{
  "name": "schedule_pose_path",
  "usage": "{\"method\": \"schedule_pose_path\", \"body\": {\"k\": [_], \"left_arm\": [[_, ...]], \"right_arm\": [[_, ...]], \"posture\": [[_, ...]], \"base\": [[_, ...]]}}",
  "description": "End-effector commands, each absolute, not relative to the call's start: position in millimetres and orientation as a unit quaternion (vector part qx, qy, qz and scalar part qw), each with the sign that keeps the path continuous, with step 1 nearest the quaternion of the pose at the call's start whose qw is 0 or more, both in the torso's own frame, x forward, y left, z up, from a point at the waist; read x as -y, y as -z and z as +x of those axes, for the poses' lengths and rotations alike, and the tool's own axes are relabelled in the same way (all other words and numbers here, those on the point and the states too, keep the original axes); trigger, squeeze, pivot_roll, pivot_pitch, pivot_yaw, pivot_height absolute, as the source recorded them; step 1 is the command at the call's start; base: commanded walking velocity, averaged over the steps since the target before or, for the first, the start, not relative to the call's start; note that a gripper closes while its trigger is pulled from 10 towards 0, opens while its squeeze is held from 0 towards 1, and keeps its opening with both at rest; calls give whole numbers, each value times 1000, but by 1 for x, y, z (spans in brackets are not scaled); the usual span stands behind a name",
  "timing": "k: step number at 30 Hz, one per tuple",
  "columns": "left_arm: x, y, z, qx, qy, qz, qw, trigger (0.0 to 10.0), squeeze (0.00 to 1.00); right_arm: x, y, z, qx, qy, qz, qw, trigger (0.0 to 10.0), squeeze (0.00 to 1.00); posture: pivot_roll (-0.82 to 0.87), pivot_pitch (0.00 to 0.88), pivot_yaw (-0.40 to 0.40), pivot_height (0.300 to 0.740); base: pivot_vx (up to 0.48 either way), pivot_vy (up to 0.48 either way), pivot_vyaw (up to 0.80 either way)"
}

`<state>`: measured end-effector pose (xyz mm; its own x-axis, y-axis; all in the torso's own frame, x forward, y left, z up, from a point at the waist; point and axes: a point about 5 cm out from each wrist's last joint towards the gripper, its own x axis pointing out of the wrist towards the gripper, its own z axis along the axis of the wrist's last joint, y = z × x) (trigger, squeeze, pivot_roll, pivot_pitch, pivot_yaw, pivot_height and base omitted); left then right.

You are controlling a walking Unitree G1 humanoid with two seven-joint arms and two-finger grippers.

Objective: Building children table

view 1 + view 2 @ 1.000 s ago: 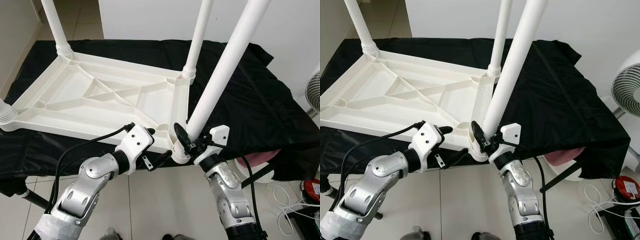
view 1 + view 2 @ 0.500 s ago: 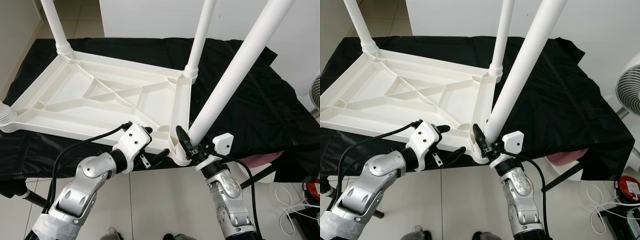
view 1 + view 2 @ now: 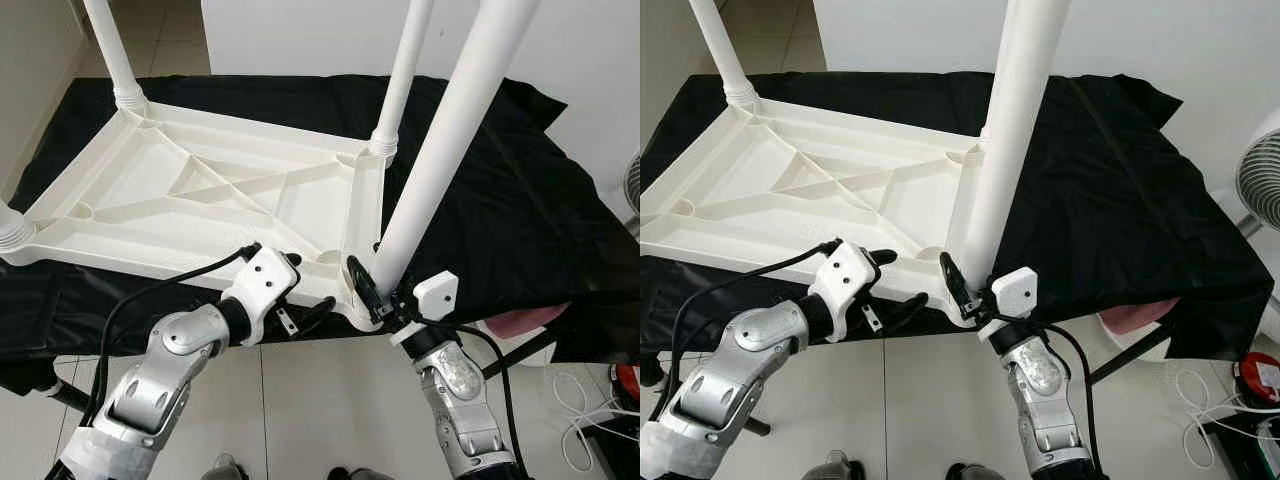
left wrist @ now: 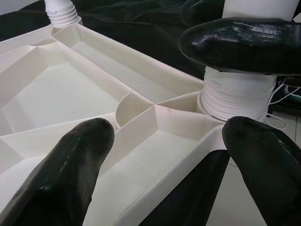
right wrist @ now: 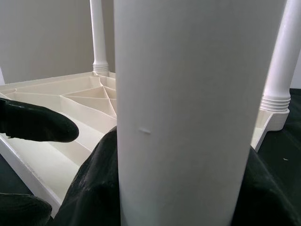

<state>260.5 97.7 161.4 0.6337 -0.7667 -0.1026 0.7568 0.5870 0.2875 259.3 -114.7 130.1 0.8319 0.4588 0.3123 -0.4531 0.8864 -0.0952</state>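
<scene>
Lying upturned on black cloth point(image 3: 480, 200) over tiled floor point(image 3: 330, 400), table point(image 3: 200, 200); right gripper point(image 3: 375, 295) pinches leg point(image 3: 440, 150), left gripper point(image 3: 300, 290) spread.

wrinkled black cloth point(image 3: 500, 200): spread under everything, hanging over the near edge | white round electric fan point(image 3: 1260, 180): at the right edge | pink rounded object point(image 3: 1135, 318): under the cloth's right corner | pale tiled floor point(image 3: 930, 400): below
</scene>
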Motion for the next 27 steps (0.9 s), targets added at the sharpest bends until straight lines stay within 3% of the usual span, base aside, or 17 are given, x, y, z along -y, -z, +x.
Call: {"method": "schedule_pose_path", "body": {"k": [1, 19, 27], "left_arm": [[-96, -162, 258, 15, 431, 153, 889, 10000, 0], [-98, -163, 258, 14, 431, 155, 889, 10000, 0], [-101, -164, 258, 13, 432, 159, 888, 10000, 0]], "right_arm": [[124, -97, 256, 80, -228, -21, 970, 10000, 0], [135, -91, 245, 120, -194, -80, 970, 10000, 0], [139, -78, 241, 86, -165, -20, 982, 10000, 0]], "posture": [[74, 118, -32, 740], [76, 127, -23, 740], [79, 128, -9, 740]], "base": [[0, 0, 0], [0, 0, 0], [0, 0, 0]]}}
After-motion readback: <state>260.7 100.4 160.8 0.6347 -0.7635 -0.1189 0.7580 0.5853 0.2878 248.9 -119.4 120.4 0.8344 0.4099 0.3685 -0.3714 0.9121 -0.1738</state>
